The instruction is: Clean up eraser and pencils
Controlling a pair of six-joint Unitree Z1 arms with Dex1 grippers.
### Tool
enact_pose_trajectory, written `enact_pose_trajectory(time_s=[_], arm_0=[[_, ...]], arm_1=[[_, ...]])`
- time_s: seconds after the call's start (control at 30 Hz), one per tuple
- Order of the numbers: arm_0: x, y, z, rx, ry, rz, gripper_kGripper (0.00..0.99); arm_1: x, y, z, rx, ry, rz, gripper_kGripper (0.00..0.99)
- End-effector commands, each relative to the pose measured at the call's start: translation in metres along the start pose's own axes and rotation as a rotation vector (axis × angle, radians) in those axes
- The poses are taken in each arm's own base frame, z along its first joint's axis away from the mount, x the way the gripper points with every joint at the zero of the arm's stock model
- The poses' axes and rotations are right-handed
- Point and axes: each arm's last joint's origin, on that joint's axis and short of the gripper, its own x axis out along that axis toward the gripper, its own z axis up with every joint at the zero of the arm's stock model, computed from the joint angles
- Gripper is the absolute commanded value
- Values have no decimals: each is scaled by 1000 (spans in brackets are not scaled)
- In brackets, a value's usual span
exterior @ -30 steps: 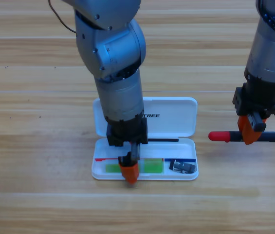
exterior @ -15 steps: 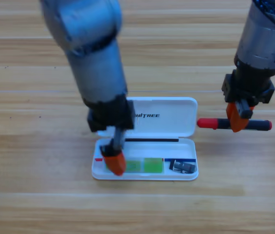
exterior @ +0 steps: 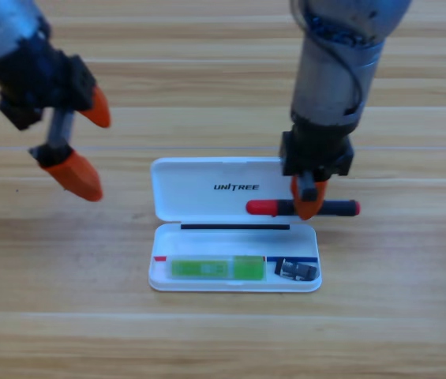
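The left gripper (exterior: 80,146) has let go of the green pencil (exterior: 216,268) in the case (exterior: 171,185) beside the eraser (exterior: 297,270) and pulled away open, while the right gripper (exterior: 309,204), clamped on the red-and-black marker (exterior: 301,208), brought it over the lid.

Surface: a wooden table (exterior: 207,347) fills the whole view from edge to edge.
Boards: long planks run left to right, with thin seams between them.
Colour: light honey-brown, streaked with paler and darker bands of grain.
Light: even and soft from above; faint grey shadows lie on the wood near the middle.
Walls, floor, windows: cannot be seen, since the table takes up all of the view.
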Motion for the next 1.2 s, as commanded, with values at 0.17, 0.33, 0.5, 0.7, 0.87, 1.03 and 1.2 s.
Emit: enact_pose_trajectory(time_s=[0.17,0.33,0.5,0.7,0.87,1.03,1.2], arm_0=[[-2,4,-35,-89,-17,-44,990],[3,1,-39,-91,-29,-47,990],[8,0,-43,-96,-32,-52,990],[16,-4,-47,-100,-29,-66,990],[16,-4,-48,-100,-34,-62,990],[15,-5,-48,-98,-39,-62,990],[10,-3,-46,-95,-54,-48,990]], arm_1=[[59,7,51,-70,79,30,0],[70,2,57,-68,87,23,0],[74,0,58,-68,97,14,0],[71,-1,59,-53,90,3,0],[63,2,59,-39,81,-3,850],[49,7,58,-44,71,-6,968],[-8,31,51,-64,-13,-26,982]])
